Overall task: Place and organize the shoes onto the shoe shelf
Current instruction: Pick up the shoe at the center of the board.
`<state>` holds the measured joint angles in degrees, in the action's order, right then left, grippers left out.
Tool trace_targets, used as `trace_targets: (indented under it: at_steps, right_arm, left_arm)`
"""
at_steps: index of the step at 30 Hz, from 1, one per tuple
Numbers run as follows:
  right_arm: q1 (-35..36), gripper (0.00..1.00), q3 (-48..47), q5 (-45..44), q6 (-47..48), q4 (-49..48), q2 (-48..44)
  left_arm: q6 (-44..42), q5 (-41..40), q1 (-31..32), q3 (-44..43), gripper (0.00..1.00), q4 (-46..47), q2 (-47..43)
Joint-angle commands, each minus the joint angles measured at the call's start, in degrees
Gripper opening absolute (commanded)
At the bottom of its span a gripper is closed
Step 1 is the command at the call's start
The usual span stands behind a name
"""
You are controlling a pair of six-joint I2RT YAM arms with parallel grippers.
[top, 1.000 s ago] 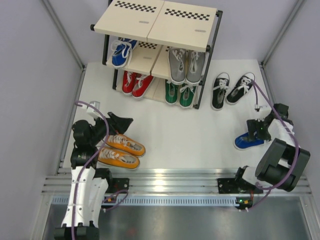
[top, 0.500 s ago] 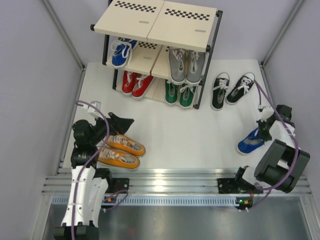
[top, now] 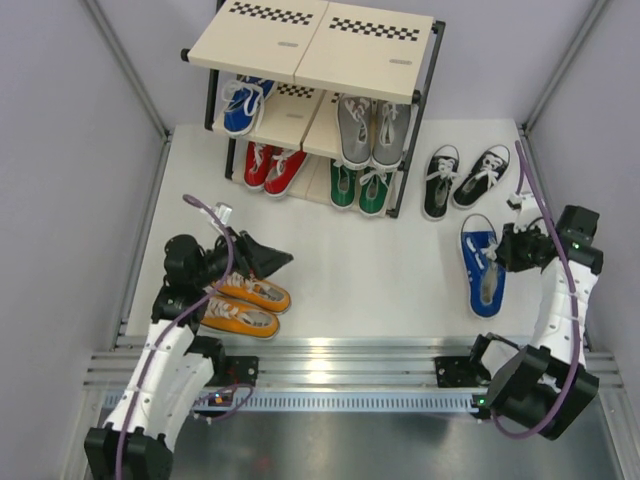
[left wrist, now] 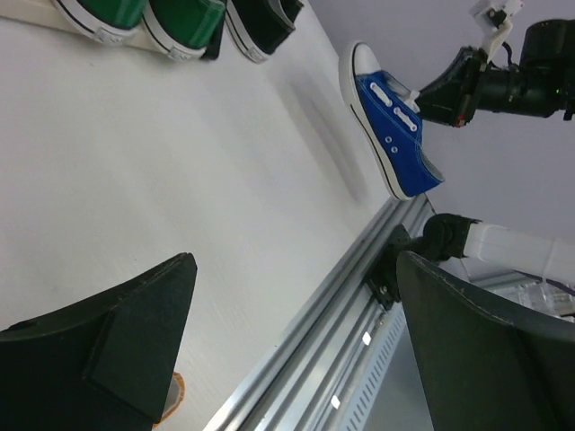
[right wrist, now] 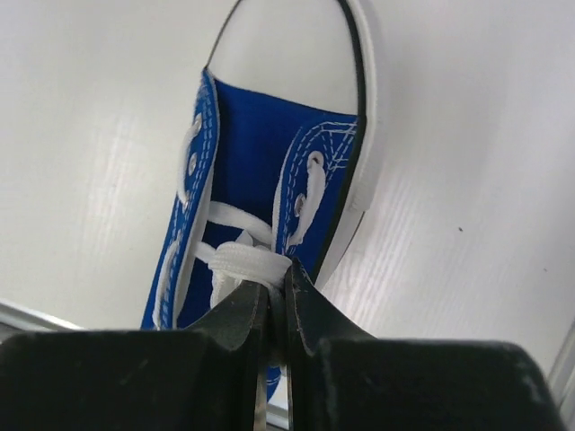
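The shoe shelf [top: 325, 45] stands at the back with one blue shoe [top: 240, 105], a grey pair [top: 371, 130], a red pair [top: 270, 166] and a green pair [top: 358, 187] on its tiers. My right gripper [right wrist: 280, 287] is shut on the second blue shoe [right wrist: 260, 135] at its laced edge. That blue shoe [top: 483, 265] hangs off the floor at the right, toe toward the shelf. A black pair [top: 461, 180] lies beside the shelf. The orange pair [top: 245, 302] lies at the left, with my left gripper [top: 264, 258] open and holding nothing just above it.
Grey walls close in both sides. A metal rail [top: 340, 355] runs along the near edge between the arm bases. In the left wrist view the green shoes [left wrist: 144, 13], a black shoe [left wrist: 260, 18] and the held blue shoe [left wrist: 391, 135] show across the white floor.
My right gripper shut on the blue shoe, raised it and swung it so its toe points at the shelf. The left gripper moved slightly right, still open.
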<state>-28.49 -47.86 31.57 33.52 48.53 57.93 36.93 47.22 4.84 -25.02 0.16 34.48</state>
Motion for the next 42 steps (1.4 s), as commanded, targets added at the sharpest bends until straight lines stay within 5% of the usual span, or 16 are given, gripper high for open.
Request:
trace_targets:
  at_steps: [1,3,9,16,23,36,40,42]
  right_arm:
    - [1.07,0.0,-4.78,12.18,3.65,5.5,-2.29]
    - [1.42,0.0,-5.4,14.56,7.08,7.62,-3.17]
    - [3.26,0.0,-9.09,21.94,13.85,15.18,-4.32]
    - [9.84,0.0,-11.57,30.91,11.59,16.79,-3.35]
    - [22.5,0.0,-4.09,33.64,-9.68,-4.3,-8.53]
    - [24.27,0.0,0.39,40.41,-15.06,-11.35,-11.61]
    - [24.36,0.0,2.06,40.41,-14.89,-12.58,-12.75]
    - [24.45,0.0,2.24,40.15,-13.66,-11.54,-13.11]
  left_arm:
    - [2.18,0.78,5.15,-0.83,0.98,4.32,2.51]
    - [3.76,-4.99,9.11,-0.65,0.98,4.75,3.22]
    - [10.44,-25.75,34.86,3.3,0.98,18.62,8.31]
    - [11.77,-39.92,54.81,-2.31,0.98,37.7,29.64]
    - [8.17,-44.04,61.42,-11.1,0.98,46.67,43.29]
    - [6.93,-51.18,64.77,-18.49,0.98,54.85,55.96]
    - [6.93,-50.91,64.77,-20.16,0.92,56.26,57.45]
    - [6.49,-50.39,64.77,-20.77,0.76,56.35,57.63]
